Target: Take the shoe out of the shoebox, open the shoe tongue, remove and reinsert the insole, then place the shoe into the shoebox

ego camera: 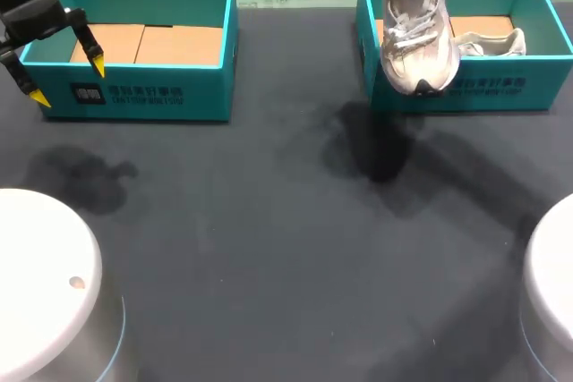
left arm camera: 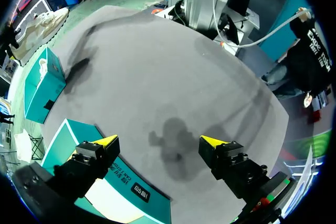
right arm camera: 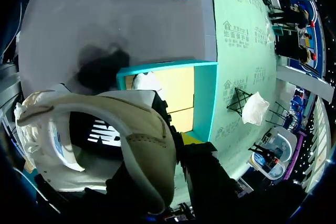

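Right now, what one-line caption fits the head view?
A white sneaker hangs toe-down over the right teal shoebox, a second shoe lying inside; left gripper, fingers open, at the empty left shoebox.

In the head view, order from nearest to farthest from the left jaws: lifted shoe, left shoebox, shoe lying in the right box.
1. left shoebox: at left, closest.
2. lifted shoe: in the air, right of middle.
3. lying shoe: inside right shoebox, farthest right.

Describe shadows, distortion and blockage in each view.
Head view: a dark shadow lies on the table under the raised sneaker, a fainter one at the left. Left wrist view: fisheye curves the table's edge; a blotchy shadow lies ahead of the left gripper. Right wrist view: the sneaker fills the foreground.
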Motion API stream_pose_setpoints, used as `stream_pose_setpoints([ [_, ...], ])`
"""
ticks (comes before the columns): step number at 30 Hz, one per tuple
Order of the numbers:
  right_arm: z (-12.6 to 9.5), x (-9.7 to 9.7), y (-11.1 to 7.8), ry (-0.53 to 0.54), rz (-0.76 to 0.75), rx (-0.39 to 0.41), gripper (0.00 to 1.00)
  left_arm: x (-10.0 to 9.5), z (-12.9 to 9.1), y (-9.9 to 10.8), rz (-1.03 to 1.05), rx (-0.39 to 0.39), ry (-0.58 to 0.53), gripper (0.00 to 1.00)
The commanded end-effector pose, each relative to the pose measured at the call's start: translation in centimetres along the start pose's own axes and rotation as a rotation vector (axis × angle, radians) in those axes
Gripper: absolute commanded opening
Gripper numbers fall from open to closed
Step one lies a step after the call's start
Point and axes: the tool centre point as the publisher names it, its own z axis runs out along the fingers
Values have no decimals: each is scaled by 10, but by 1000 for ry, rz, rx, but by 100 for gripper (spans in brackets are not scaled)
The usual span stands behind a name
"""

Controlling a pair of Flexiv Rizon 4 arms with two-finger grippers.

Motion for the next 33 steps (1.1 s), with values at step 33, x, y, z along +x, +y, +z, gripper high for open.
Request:
stream_pose_setpoints([
  [33, 98, -154, -97, 35, -84, -110, 0, 0, 0, 0, 0, -1, 2, 100],
])
